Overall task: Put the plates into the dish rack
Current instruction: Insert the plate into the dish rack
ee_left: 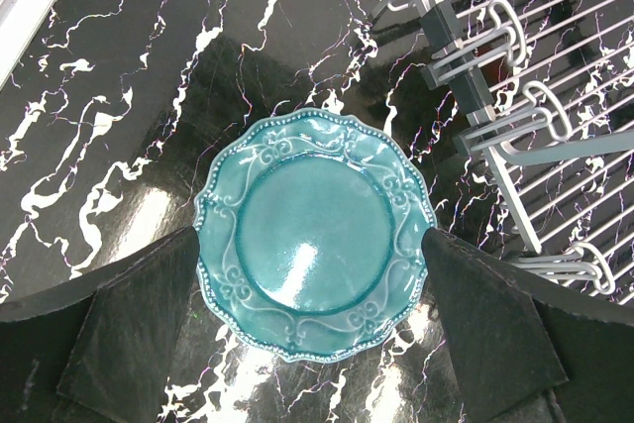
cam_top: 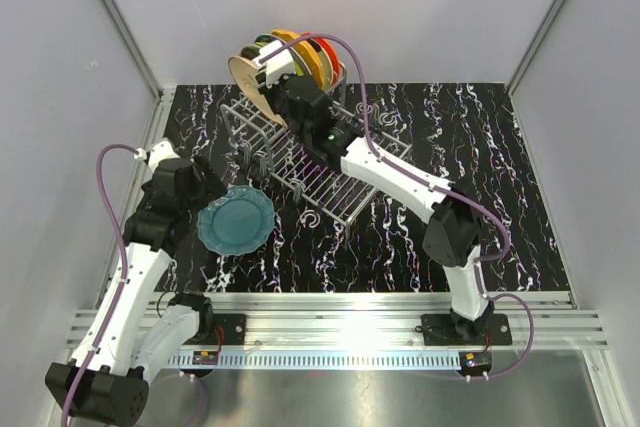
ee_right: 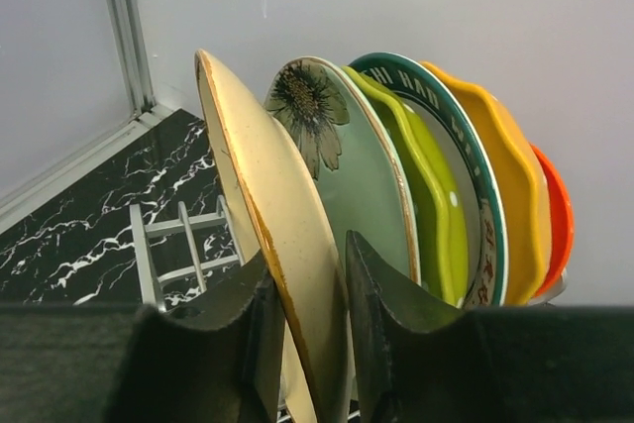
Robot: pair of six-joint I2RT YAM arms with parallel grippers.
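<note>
Right wrist: right claw (ee_right: pixel 307 264) pinches cream plate (ee_right: pixel 260 170) rim, its base hidden. Left claw (ee_left: pixel 309 245) spread wide, flanking teal plate (ee_left: pixel 312 230) on bench (ee_left: pixel 119 96); contact unclear.

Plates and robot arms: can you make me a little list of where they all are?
teal plate: flat on the black marbled table, beside the dish rack
left gripper: open, one finger at each side of the teal plate
right gripper: shut on the cream plate
cream plate: on edge, tilted, first in the rack's row
behind it: floral pale green plate, lime green plate, teal-rimmed plate, yellow-orange plate, red-orange plate
</note>
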